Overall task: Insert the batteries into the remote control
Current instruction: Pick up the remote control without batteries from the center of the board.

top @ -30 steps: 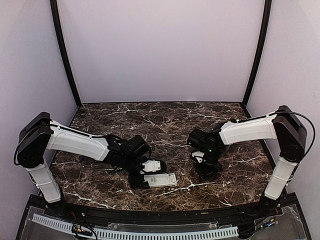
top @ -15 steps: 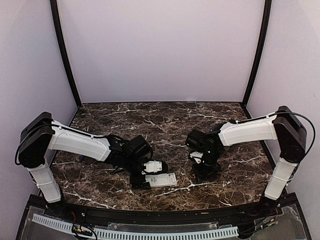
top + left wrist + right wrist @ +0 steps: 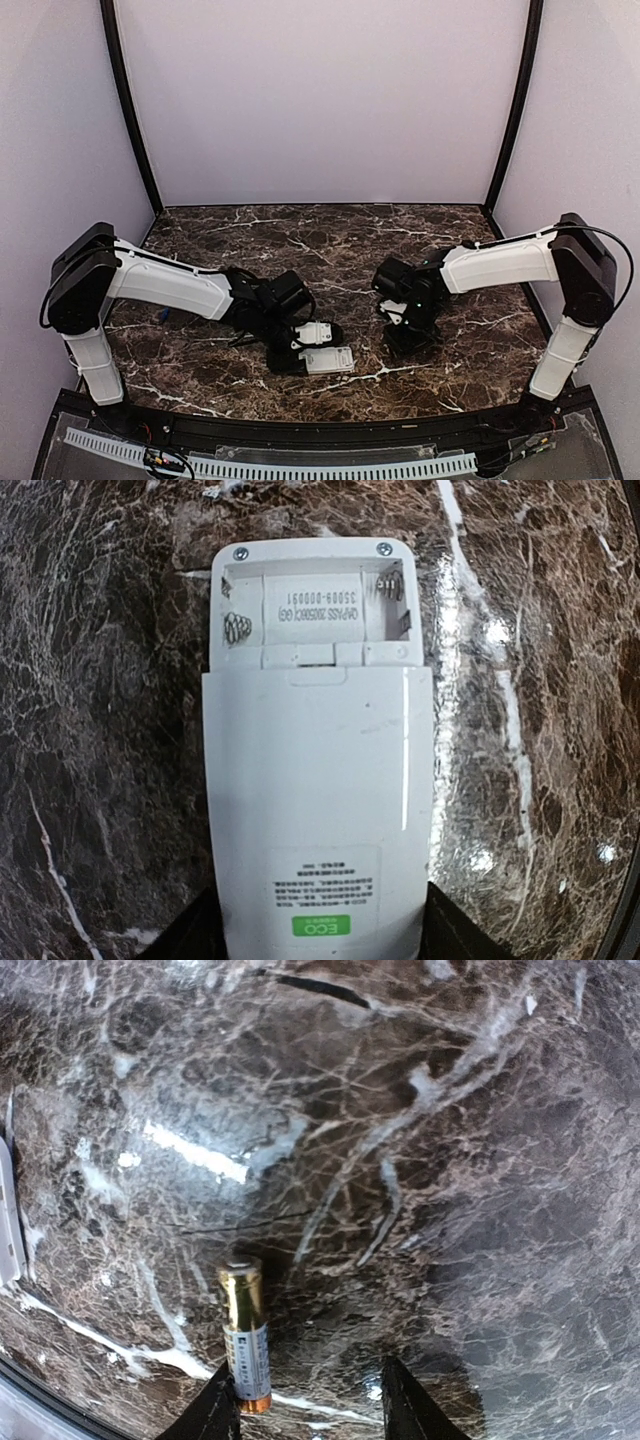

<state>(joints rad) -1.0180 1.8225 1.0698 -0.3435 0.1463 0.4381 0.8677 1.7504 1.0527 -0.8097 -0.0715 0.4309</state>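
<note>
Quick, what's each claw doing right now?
Left gripper: closed on the sides of the remote control.
Right gripper: open, holding nothing; a battery lies beside one finger.

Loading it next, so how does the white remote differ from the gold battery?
The white rectangular plastic remote control is a flat slab; the gold-and-grey cylindrical battery is a slim rod. The remote control sits between the left fingers; the battery lies beside one right finger. The remote control's compartment is open and empty; the battery is outside it. Both lie on the dark marble table.
</note>
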